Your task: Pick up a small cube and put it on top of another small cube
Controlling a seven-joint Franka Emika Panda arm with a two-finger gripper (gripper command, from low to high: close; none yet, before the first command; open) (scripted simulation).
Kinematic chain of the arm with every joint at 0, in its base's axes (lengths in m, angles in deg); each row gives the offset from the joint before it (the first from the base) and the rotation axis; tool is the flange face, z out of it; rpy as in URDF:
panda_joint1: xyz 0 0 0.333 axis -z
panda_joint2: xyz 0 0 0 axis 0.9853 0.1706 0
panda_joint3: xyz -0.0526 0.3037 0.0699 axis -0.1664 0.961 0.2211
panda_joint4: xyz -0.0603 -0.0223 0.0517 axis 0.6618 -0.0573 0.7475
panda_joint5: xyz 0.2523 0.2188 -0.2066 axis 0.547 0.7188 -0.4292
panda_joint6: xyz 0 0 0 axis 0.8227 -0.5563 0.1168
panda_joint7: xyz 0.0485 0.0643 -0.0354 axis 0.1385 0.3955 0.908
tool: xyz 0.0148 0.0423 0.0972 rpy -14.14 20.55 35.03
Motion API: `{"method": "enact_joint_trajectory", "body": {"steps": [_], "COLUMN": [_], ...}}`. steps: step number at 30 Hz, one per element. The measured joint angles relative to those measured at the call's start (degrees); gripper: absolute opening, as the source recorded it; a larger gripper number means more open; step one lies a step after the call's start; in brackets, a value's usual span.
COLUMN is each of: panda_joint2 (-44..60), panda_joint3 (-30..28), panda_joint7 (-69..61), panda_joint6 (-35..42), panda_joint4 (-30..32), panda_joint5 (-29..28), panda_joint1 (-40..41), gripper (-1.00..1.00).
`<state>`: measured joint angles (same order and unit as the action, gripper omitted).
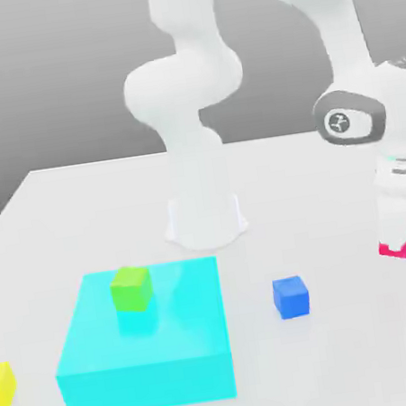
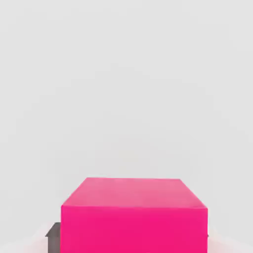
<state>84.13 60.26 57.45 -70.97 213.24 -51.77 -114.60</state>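
Our hand (image 1: 398,238) sits at the exterior view's right edge, pointing down, fingers pinched tight on the small magenta-pink cube (image 1: 398,247). We can barely see that cube from outside: just a sliver of pink peeks out low between the fingers, and the frame edge crops the wrist beside it. Whether it's touching the desk (image 1: 354,349) or just off it, we honestly can't tell. The hand view is way clearer: the magenta-pink cube (image 2: 133,217) is big and close, cut off at the picture's edge, with a dark bit of finger (image 2: 53,236) poking out beside it.

Moving outward, the blue cube (image 1: 291,297) rests on the desk near the hand. Further toward the exterior view's left is the big cyan block (image 1: 146,351) with the green cube (image 1: 131,288) on top, near its back edge. The small yellow cube (image 1: 3,384) is way over at the exterior view's left edge, partly cropped, well apart from the hand.
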Motion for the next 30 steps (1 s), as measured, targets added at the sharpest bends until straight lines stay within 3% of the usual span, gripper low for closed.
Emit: {"method": "enact_joint_trajectory", "body": {"steps": [13, 26, 30], "panda_joint2": [5.0, 7.1, 12.6], "panda_joint3": [-19.3, -36.5, -35.2], "panda_joint7": [-7.7, -14.1, -17.8], "panda_joint6": [9.6, 14.3, 9.0], "panda_joint4": [-13.0, -20.1, -20.1], "panda_joint5": [7.1, 14.1, 19.9], "panda_joint1": [22.8, 43.9, 49.4], "gripper": [-1.00, -1.00, -1.00]}}
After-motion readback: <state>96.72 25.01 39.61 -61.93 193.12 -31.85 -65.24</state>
